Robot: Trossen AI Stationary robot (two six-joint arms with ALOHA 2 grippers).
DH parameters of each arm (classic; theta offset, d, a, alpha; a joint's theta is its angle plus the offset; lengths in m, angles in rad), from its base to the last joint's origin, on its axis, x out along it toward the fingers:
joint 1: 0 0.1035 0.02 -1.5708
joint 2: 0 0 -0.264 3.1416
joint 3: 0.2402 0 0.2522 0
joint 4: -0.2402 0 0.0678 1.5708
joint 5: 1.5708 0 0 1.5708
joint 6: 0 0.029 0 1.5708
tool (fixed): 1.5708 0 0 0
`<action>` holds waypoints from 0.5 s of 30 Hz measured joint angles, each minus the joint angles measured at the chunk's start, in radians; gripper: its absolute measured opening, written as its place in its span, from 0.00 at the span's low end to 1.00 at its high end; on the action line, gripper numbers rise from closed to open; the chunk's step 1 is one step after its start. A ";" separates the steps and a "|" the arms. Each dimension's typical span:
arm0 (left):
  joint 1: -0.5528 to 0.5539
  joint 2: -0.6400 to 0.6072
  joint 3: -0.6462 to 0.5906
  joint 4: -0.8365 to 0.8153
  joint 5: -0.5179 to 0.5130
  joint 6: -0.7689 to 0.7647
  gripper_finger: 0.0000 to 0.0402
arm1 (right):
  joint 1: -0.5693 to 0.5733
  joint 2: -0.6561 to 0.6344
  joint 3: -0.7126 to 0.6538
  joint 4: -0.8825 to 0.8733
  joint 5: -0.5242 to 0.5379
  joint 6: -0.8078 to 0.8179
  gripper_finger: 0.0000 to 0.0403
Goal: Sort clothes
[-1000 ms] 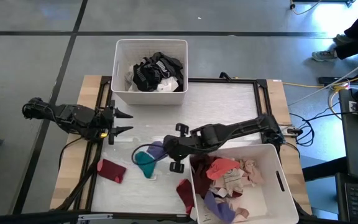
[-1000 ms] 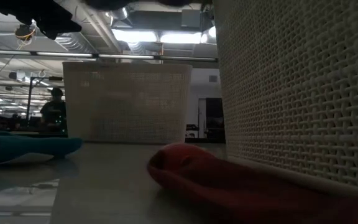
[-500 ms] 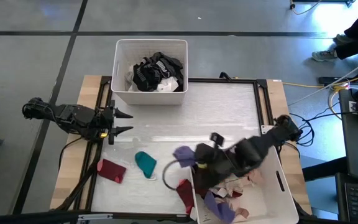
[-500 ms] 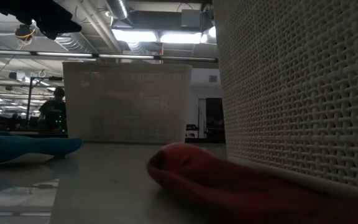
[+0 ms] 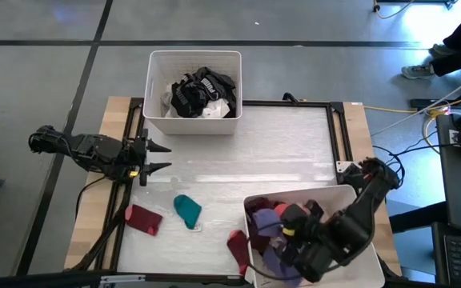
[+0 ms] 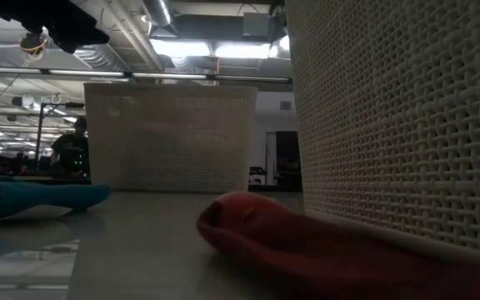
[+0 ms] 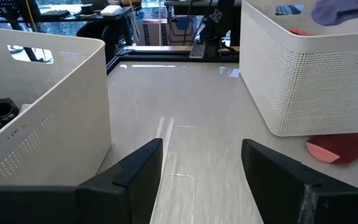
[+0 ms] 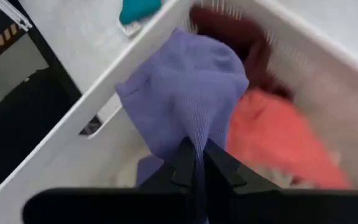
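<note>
Grey concrete floor surrounds a pale tabletop (image 5: pixel 278 144) edged by a black frame; two white bins stand on it.

Item 1: far bin (image 5: pixel 194 92), at the tabletop's far edge, holding black and white clothes (image 5: pixel 201 92).

Item 2: near bin (image 5: pixel 357 210), at the near right corner, holding red, pink, purple and beige pieces.

Item 3: right gripper (image 8: pixel 194 163), over the near bin's interior. Fingers pinched tight on a purple garment (image 8: pixel 185 93), which hangs bunched from the tips above the pile, just inside the bin wall. Relation for the coming move, as judged: the garment lies directly beyond the fingertips and over the bin, so letting go would drop it among the coloured pieces.

Item 4: left gripper (image 7: pixel 201 165), hovering at the tabletop's left edge, fingers half open and holding nothing.

Item 5: loose pieces on the tabletop: teal garment (image 5: pixel 187 210), maroon garment (image 5: pixel 143 218) near the left edge, and a dark red garment (image 5: pixel 238 247) touching the near bin's outer wall. The left arm is nearer the maroon and teal pieces; the right arm is nearer the dark red one.
</note>
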 joint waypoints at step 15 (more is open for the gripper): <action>0.000 0.000 0.000 -0.004 0.000 0.000 0.52 | 0.016 0.001 -0.102 -0.001 -0.101 0.141 0.24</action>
